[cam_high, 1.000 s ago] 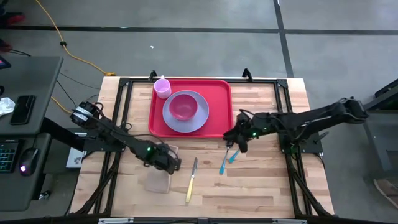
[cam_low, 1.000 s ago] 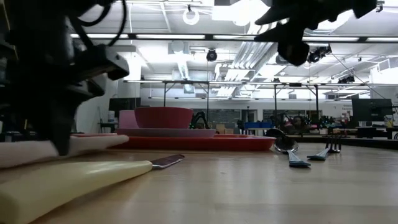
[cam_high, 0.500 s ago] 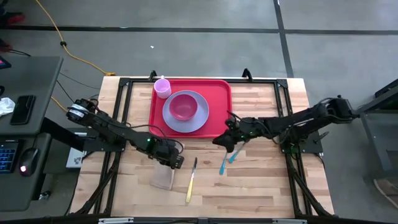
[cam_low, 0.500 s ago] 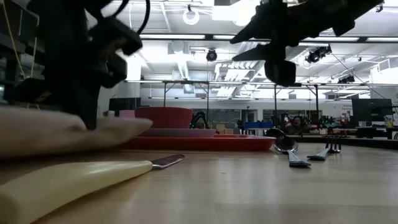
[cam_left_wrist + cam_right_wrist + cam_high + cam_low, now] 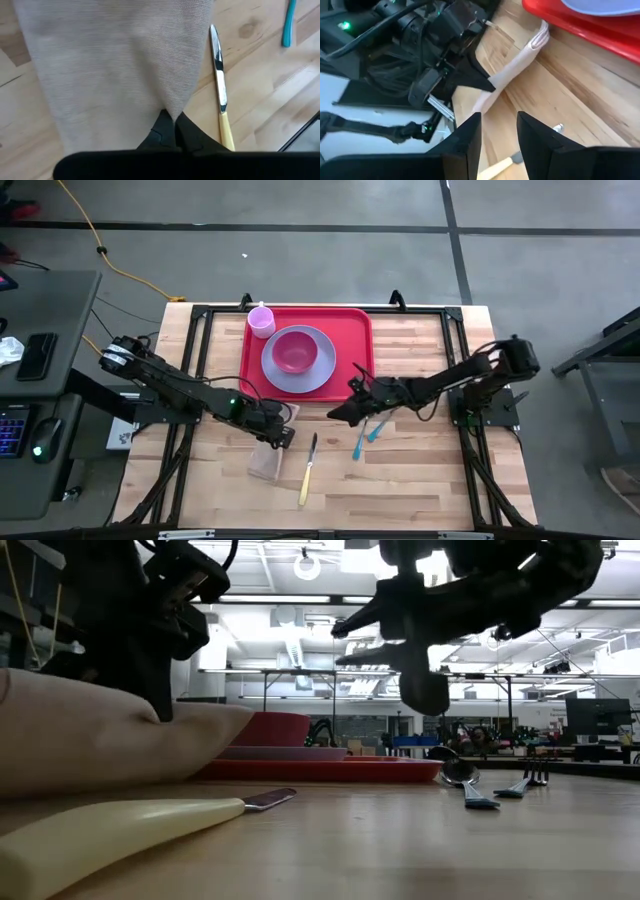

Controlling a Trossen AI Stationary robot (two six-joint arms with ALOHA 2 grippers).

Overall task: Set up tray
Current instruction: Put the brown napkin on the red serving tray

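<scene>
Tray: the red tray (image 5: 306,352) sits at the table's twelve o'clock edge in the high view, its long side across the table.
On the tray: a lavender plate (image 5: 298,361) with a pink bowl (image 5: 292,352) on it fills the middle; a small pink cup (image 5: 261,321) stands in the ten o'clock corner. The side strips look left bare, likely for the remaining items.
Napkin: a beige cloth napkin (image 5: 115,65) is partly raised off the wood, hanging from one pinched spot, at seven o'clock from the tray. Gripping an edge lets it drape free for carrying.
Left gripper: the left gripper (image 5: 172,121) has its fingers pressed together on a fold of the napkin, above the table near its centre-left.
Right gripper: the right gripper (image 5: 340,412) hovers just off the tray's five o'clock corner, pointing toward the napkin. Its fingers (image 5: 465,140) stand part way apart with nothing between them, perhaps ready to help with the cloth.
Cutlery: a cream-handled knife (image 5: 308,470) lies at six o'clock from the tray; a blue-handled spoon (image 5: 360,442) and blue-handled fork (image 5: 376,430) lie just beside each other at five o'clock, still on the wood.
</scene>
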